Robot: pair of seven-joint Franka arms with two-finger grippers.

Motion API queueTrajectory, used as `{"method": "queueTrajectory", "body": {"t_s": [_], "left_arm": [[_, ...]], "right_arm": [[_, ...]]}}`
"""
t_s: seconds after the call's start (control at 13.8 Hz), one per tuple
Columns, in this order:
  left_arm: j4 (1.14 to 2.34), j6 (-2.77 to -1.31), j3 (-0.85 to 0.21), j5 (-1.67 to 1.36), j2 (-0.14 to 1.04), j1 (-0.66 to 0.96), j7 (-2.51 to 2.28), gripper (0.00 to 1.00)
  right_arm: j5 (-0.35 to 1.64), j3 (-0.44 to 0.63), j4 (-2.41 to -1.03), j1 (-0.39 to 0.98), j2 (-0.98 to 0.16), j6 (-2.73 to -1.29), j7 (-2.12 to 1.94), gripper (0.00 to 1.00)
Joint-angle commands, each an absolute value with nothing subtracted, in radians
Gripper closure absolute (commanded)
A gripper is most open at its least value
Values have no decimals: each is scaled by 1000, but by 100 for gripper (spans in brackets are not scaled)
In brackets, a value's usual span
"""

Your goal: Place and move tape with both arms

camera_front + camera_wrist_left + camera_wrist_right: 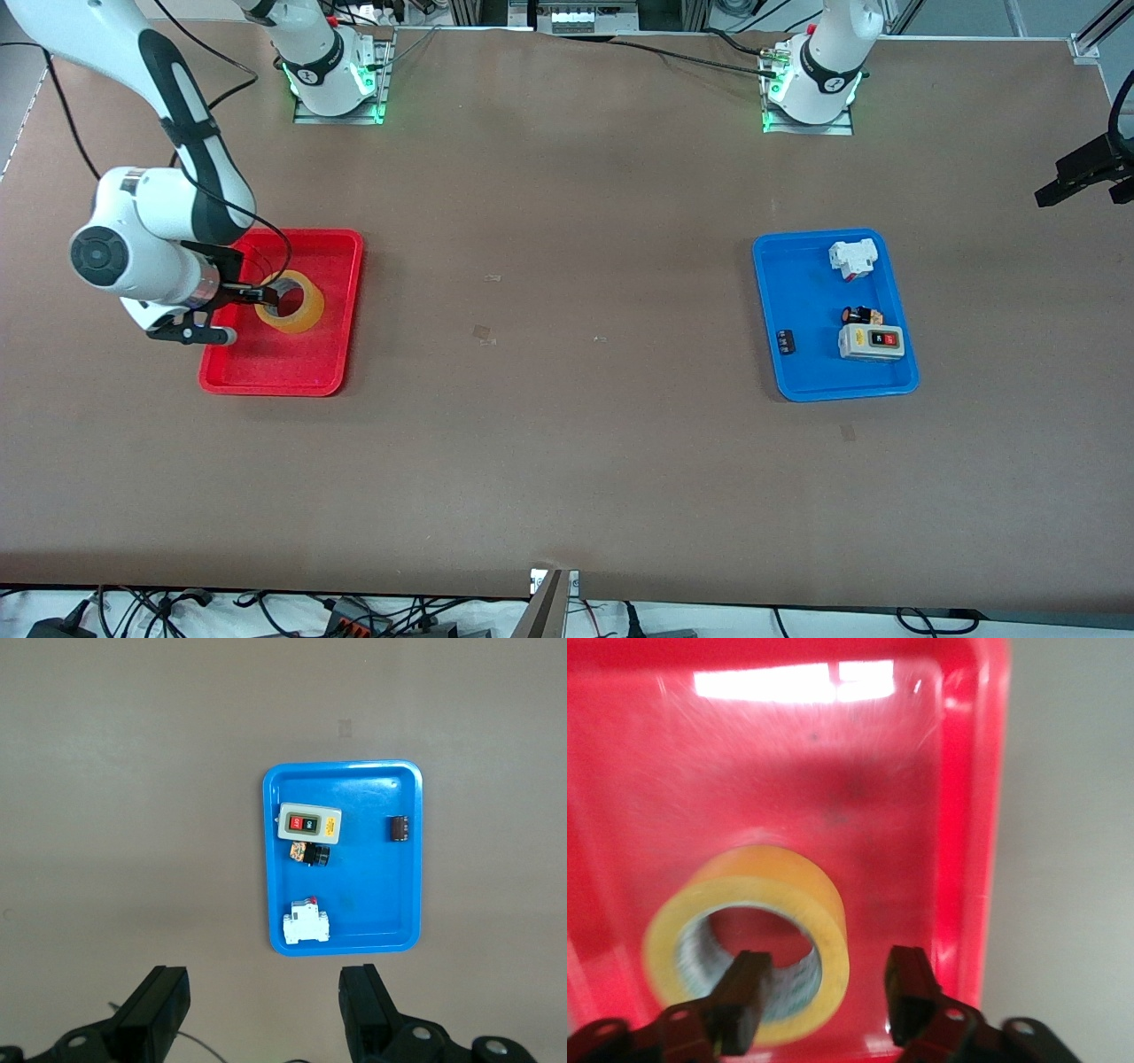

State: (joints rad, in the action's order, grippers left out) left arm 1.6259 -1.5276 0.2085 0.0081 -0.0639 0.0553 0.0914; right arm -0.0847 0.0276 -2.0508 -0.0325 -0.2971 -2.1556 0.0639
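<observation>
Right gripper (266, 297) is above the red tray (332, 354), at the right arm's end of the table. Its fingers are spread, above the tape (297, 306) and clear of it. The tape (775, 904) lies flat on the tray floor (833, 771), roughly centre of the tray, a bit toward the robots' bases.

Left gripper (266, 1014) hangs high, well apart from the table, fingers wide open, nothing between them; that arm waits. Below it is the blue tray (354, 788) at the left arm's end. In it: grey button box (872, 341), white switch block (852, 258), small black part (787, 342), plus a small black-and-tan bit (861, 315) touching or just beside the box at 12 o'clock.
</observation>
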Motion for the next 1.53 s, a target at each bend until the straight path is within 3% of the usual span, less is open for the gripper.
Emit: {"method": "queueTrajectory", "body": {"t_s": [0.0,0.29,0.58,0.95,1.16,1.45], "left_arm": [[1641,-1542,195,41,-71,58,104,0],[1641,-1542,123,41,-64,3,103,0],[1643,-1543,112,41,-58,-2,103,0],[1643,-1548,58,41,-51,-44,101,0],[1638,-1543,58,38,-38,-35,87,0],[1594,-1532,58,38,-17,-40,90,0]], "right_arm": [[-81,0,-1863,-41,-232,-1924,19,0],[-5,-3,-1481,-40,-247,-1575,14,0],[6,-2,-1362,-38,-242,-1506,29,0],[-9,2,-1411,-43,-238,-1661,15,0],[-32,3,-1644,-37,-80,-1771,11,0],[-20,2,-1700,-40,-11,-1730,-58,0]]}}
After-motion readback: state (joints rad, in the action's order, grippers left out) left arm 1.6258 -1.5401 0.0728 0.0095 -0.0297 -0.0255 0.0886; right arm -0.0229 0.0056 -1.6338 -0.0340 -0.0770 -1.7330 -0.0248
